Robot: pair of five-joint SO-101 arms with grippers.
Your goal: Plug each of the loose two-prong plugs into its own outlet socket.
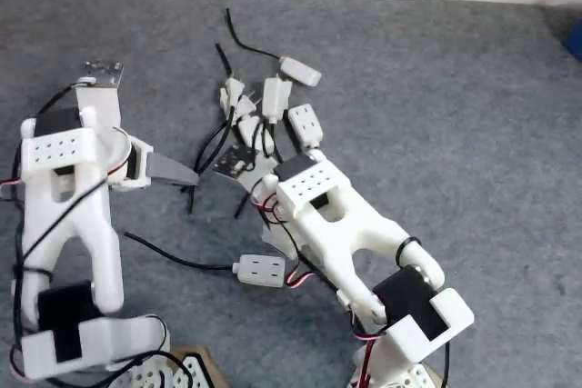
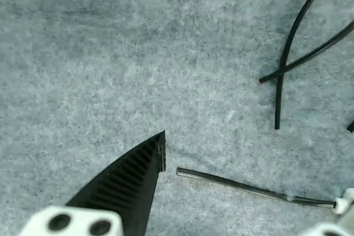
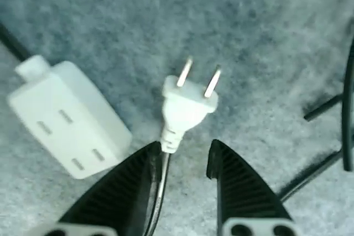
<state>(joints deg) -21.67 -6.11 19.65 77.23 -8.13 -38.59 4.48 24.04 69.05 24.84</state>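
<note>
The right hand (image 3: 185,150) is open with a moderate gap and holds nothing. A white two-prong plug (image 3: 188,100) lies flat on the grey bench (image 3: 276,20) just in front of the fingertips, with its prongs pointing away from the hand. Its thin cord (image 3: 162,167) runs back along the inner side of one finger. I judge that the step in hand is the grasp of this plug, and it is not yet done.

For the next move the hand needs to go a little forward and down, so that the plug body comes between the fingers, and then to close on the body and not on the cord. After that the prongs must be turned toward the white outlet socket (image 3: 69,117), which lies just beside the plug with its slots facing up.

Black cables (image 3: 323,109) lie near on the other side and could catch a finger. In the high view a tangle of other plugs and sockets (image 1: 268,106) lies just beyond this arm, and one more socket (image 1: 259,268) lies alone beside it. The left hand (image 1: 173,170) is low over the bench next to a loose black cord (image 2: 243,186). It is wide open.
</note>
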